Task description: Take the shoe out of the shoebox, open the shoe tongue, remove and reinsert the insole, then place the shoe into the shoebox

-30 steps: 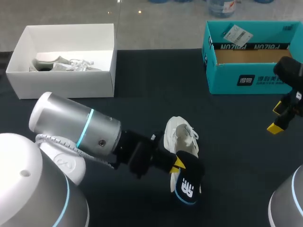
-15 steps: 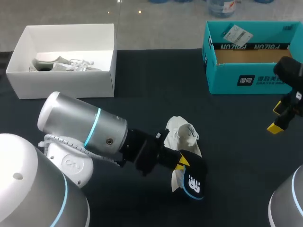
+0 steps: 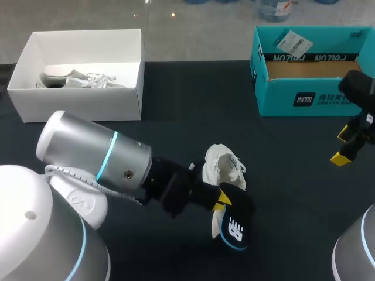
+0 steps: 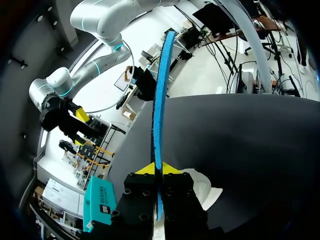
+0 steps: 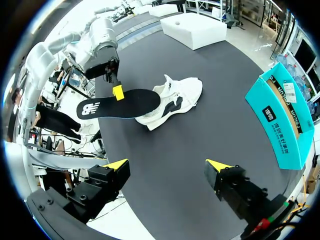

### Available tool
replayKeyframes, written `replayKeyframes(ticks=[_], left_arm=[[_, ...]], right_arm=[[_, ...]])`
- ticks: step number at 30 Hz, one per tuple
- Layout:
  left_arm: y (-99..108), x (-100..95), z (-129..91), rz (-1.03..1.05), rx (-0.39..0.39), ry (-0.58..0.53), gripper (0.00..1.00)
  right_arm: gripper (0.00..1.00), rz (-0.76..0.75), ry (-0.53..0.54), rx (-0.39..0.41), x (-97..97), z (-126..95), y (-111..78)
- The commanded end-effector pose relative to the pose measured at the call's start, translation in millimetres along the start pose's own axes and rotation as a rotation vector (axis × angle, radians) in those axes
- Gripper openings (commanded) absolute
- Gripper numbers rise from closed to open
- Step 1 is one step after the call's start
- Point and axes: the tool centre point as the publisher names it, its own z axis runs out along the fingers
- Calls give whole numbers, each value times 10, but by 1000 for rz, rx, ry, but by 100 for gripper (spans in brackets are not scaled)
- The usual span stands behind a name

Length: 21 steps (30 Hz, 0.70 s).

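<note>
The left gripper pinches the one black insole by its edge, holding it just over the white shoe that lies on the dark worktop. The right gripper hangs spread wide, well apart from that shoe and near the teal shoebox. That is one of two boxes; the white box at the far left holds a second shoe.

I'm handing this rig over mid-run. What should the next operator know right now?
Left gripper: shut on the insole, held out of the shoe, right beside it.
Right gripper: open, holding nothing, near the teal shoebox.
Shoe: on the table, mid-table, outside the box.
Done: shoe taken out, insole removed.
Left: reinsert the insole, then put the shoe into the shoebox.
</note>
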Motion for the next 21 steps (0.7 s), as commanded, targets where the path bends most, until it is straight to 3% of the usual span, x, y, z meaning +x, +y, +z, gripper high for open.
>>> replayKeyframes(ticks=[1,12,21], left_arm=[[-35,57,-155,-4,-9,5,0],[110,145,10,-49,32,39,0],[220,80,162,-61,1,73,0]], right_arm=[[100,1,2,4,-14,10,15],[100,1,2,4,-14,10,15],[100,1,2,4,-14,10,15]])
